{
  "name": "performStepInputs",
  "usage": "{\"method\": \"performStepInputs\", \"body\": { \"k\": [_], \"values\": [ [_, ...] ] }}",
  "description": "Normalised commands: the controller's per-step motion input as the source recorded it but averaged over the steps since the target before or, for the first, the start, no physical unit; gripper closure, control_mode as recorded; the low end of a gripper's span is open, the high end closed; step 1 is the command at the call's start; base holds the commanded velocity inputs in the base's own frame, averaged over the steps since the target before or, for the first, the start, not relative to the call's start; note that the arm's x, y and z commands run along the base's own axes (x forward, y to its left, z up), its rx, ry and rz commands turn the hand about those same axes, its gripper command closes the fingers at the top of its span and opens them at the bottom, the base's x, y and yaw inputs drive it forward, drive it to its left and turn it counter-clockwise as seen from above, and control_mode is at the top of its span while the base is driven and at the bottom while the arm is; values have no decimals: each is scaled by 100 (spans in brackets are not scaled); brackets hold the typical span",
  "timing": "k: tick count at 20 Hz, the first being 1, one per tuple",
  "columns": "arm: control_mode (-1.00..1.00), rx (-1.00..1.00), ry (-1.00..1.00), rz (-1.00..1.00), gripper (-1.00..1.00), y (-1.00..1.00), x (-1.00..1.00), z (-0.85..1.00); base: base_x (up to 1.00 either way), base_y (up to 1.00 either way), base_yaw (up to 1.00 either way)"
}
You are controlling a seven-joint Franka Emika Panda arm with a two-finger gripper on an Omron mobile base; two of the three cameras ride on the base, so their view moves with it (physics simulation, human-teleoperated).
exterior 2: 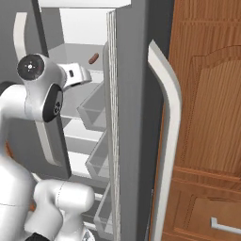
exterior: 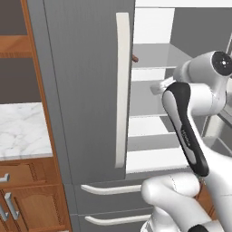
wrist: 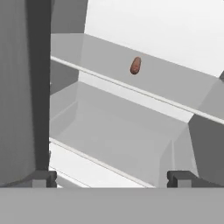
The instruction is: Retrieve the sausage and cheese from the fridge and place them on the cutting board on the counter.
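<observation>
The fridge (exterior: 86, 90) is seen with its right door swung open and its left door shut. A long pale handle (exterior: 121, 90) runs down the shut door. Two drawers with flat handles (exterior: 108, 189) are seen below the doors.

The sausage (wrist: 135, 65) is seen lying on an upper shelf (wrist: 144, 94) inside the fridge. In the hand view it is found near 12 o'clock, small and reddish-brown. In the right base view the sausage (exterior 2: 93, 58) is seen at about 11 o'clock, just left of the open door's edge. In the left base view only its tip (exterior: 135, 59) is seen, peeking out from behind the shut door.

The gripper (wrist: 109, 178) is pointed into the fridge, well apart from the sausage. The fingers (wrist: 41, 178) are spread wide apart, and nothing is held between them. The white arm (exterior: 190, 131) is reached up toward the shelves.

Clear bins (exterior 2: 96, 110) are seen on the inside of the open door. The marble surface (exterior: 20, 131) is seen at 9 o'clock in the left base view, over brown cabinets (exterior: 27, 199).
</observation>
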Motion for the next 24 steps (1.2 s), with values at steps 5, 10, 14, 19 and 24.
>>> {"method": "performStepInputs", "body": {
  "k": [5,10,14,19,24],
  "values": [
    [-100,3,2,-4,-100,-9,26,43,0,0,0],
    [-100,10,11,-10,-100,-11,21,43,0,0,0],
    [-100,10,0,-3,-100,-12,37,6,0,0,0],
    [-100,24,-6,0,-100,-6,35,-6,0,0,0],
    [-100,17,-7,0,-100,-3,34,-14,0,0,0]
  ]
}}
